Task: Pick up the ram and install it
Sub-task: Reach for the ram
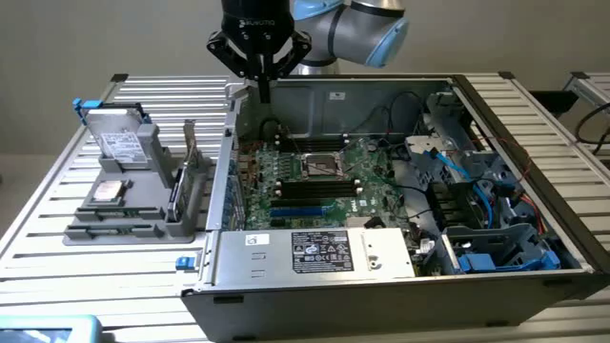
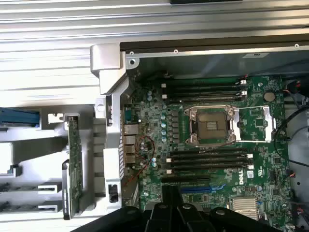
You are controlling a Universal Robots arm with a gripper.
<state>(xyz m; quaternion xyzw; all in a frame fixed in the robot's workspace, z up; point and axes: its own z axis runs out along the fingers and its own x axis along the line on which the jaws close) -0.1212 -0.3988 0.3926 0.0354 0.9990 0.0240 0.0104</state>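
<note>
Slatted desk (image 1: 48, 286) is seen carrying an open PC case (image 1: 315, 318), with the motherboard (image 1: 329, 182) exposed inside. A grey holder (image 1: 181, 227) is set beside the case, at the exterior view's left. The ram (image 1: 114, 212) is seated edge-on in a holder slot (thin dark-green strip, chips not made out). The fingers (image 1: 264, 89) are pressed together with nothing gripped, above the case's far corner.

One robot arm (image 1: 353, 25) is carrying one gripper (image 1: 264, 89); one open computer case (image 1: 381, 307) is holding one motherboard (image 2: 154, 121), one processor socket (image 2: 211, 125) and one labelled power supply (image 1: 315, 251); one grey holder (image 1: 124, 232) is sitting beside it, one drive (image 1: 119, 143) standing in it.
</note>
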